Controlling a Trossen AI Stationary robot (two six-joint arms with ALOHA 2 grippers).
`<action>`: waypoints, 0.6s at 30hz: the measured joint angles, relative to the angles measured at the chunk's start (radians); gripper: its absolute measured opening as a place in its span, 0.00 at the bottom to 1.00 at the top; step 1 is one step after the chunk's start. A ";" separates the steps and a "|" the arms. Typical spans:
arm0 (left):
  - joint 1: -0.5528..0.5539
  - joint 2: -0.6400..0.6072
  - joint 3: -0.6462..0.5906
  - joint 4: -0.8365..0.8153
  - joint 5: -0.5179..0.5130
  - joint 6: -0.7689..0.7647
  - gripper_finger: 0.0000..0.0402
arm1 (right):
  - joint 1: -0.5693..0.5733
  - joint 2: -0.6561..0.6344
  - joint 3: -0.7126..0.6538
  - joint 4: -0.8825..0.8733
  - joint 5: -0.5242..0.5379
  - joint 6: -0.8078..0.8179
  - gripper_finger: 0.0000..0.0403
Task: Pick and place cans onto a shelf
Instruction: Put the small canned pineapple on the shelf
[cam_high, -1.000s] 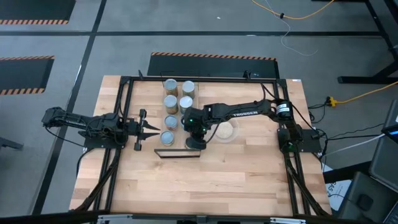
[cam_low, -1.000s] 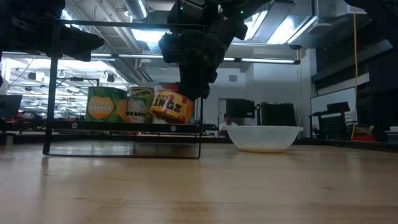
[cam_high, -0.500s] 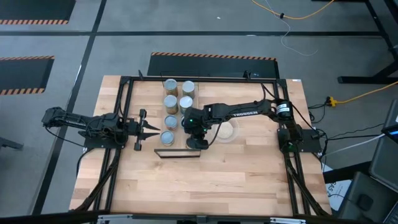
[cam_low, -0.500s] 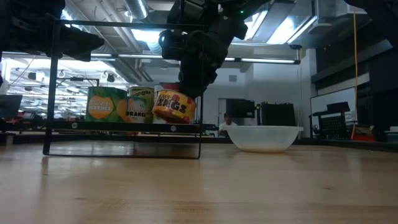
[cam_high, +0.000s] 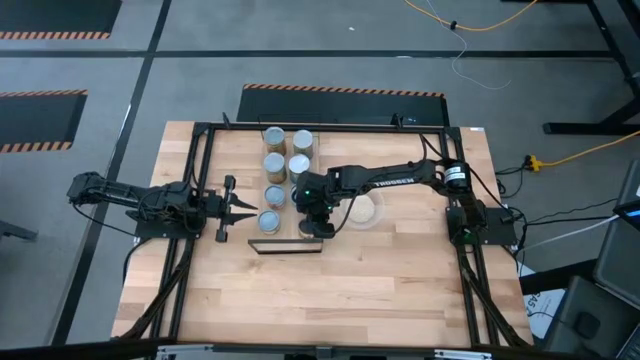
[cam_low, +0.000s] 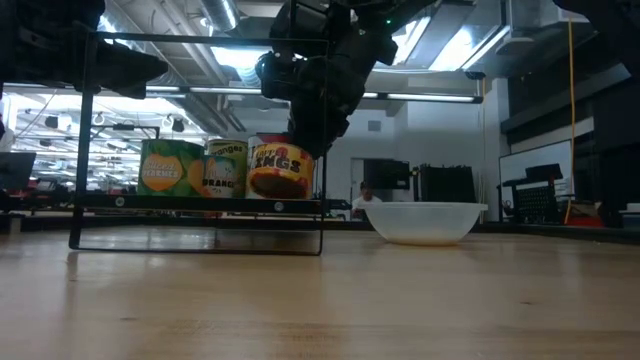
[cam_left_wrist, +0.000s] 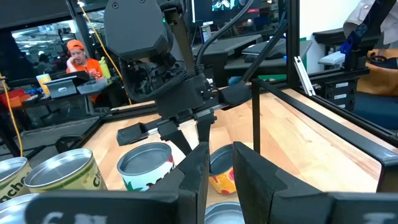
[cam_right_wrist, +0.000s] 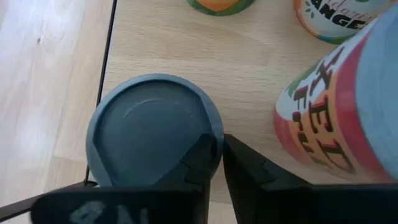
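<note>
My right gripper (cam_high: 315, 226) reaches in from the table's right and points down over an orange-labelled can (cam_low: 280, 172). The can is upright at the right end of the black-framed shelf (cam_low: 200, 205). Its grey-blue top shows in the right wrist view (cam_right_wrist: 152, 134). The gripper is shut on the can. At least three more cans (cam_low: 170, 167) (cam_low: 226, 167) show left of it in the low view. My left gripper (cam_high: 247, 210) waits at the table's left, slightly open and empty, beside a silver-topped can (cam_high: 268, 221). My right gripper pinches the can's top rim (cam_right_wrist: 214, 138) between its two fingers, one finger over the lid and one outside the wall. The fingers come from above, pointing down. The can is upright; whether its base rests on the shelf board cannot be told.
Several loose cans (cam_high: 287, 150) stand in two columns toward the far edge. A clear bowl (cam_high: 364, 210) sits just right of my right gripper. A red-and-green can (cam_right_wrist: 336, 106) stands close beside the held one. The shelf's black frame (cam_high: 288, 246) lies toward the near side.
The orange can hung tilted under my right gripper a second ago. It has been turned upright and is now level with the other cans. My right gripper has tipped with it and kept its hold.
</note>
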 joint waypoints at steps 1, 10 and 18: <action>0.000 0.000 0.000 0.000 0.000 0.000 0.16 | 0.000 0.000 0.000 0.000 0.000 0.000 0.12; 0.000 0.000 0.000 0.000 0.000 0.000 0.16 | 0.000 0.000 0.000 0.003 -0.007 0.002 0.12; 0.000 0.000 0.000 0.000 0.000 0.000 0.16 | 0.000 0.001 0.000 0.004 -0.008 0.002 0.12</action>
